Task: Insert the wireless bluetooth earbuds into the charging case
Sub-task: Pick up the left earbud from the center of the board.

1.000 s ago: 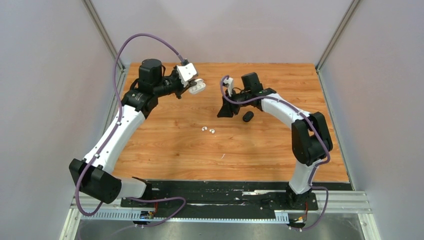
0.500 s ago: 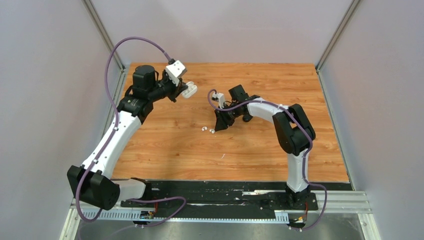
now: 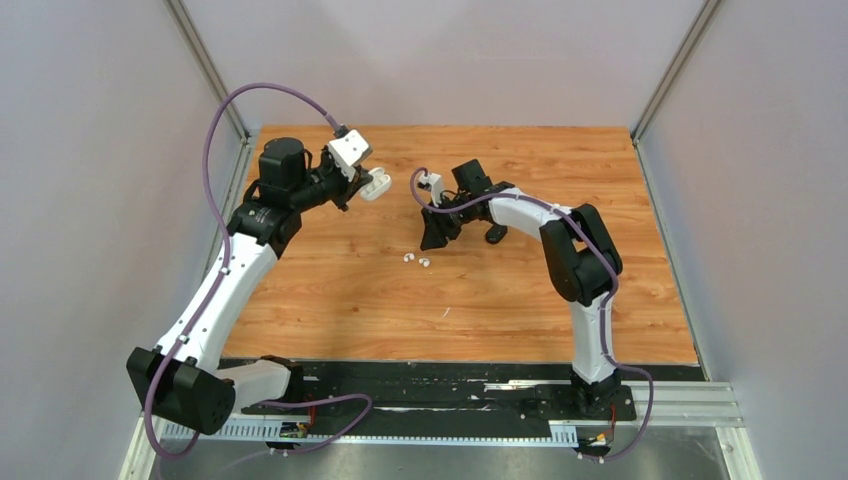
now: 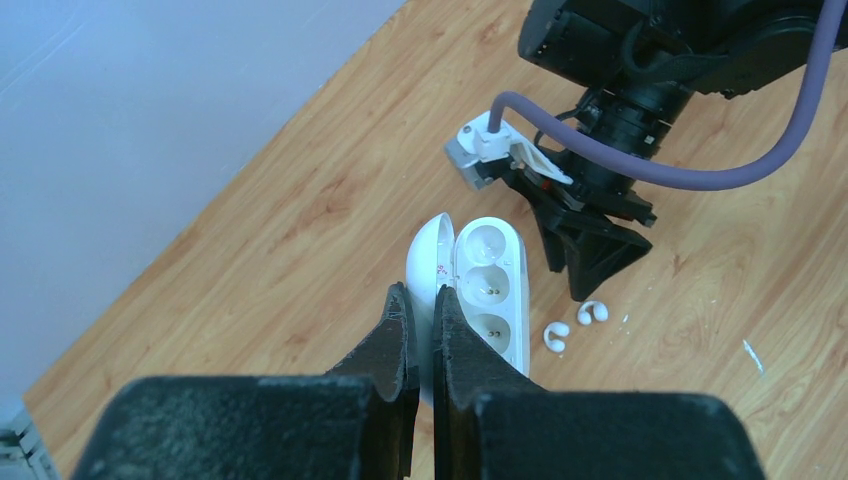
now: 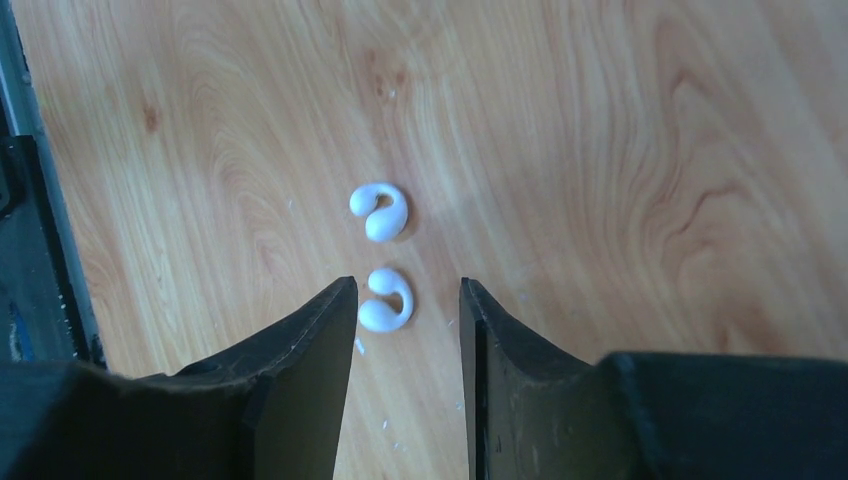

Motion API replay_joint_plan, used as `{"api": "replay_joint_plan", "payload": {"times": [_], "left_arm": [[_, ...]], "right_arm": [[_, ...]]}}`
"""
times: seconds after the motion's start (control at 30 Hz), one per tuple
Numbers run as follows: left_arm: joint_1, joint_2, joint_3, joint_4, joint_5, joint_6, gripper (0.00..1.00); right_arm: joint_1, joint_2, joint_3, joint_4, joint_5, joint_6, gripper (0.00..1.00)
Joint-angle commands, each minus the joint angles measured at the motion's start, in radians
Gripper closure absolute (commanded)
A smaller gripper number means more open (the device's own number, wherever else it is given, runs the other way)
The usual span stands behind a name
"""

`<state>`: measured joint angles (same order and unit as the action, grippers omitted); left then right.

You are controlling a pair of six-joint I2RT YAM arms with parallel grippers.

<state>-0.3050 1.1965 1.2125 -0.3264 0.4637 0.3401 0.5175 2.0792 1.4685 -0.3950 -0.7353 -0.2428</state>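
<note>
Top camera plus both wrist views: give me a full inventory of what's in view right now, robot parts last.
white earbuds: two, white, side by side on the table, one between the right claw tips.
charging case: one, white, lid open, wells empty, pinched by the left claw.
black oval object: one, black, on the table, partly hidden by the right arm.
table: one, wood brown, under everything.
left claw: one, black, shut on the charging case.
right claw: one, black, open over the white earbuds.
arms: two, white and black, bolted at the near edge.
</note>
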Motion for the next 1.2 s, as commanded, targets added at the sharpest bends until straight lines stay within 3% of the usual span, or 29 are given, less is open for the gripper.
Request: {"api": "replay_joint_plan", "payload": {"times": [0.0, 0.57, 1.17], "left_arm": [[0.003, -0.033, 0.008, 0.001, 0.013, 0.006, 1.00], [0.003, -0.045, 0.021, -0.043, 0.000, 0.015, 1.00], [0.003, -0.030, 0.010, -0.031, 0.004, 0.011, 1.00]], "right_arm": [[0.015, 0.054, 0.100, 0.048, -0.030, -0.054, 0.59], [0.052, 0.155, 0.206, 0.037, -0.018, -0.146, 0.60], [0.054, 0.150, 0.168, -0.024, -0.074, -0.213, 0.57]]}}
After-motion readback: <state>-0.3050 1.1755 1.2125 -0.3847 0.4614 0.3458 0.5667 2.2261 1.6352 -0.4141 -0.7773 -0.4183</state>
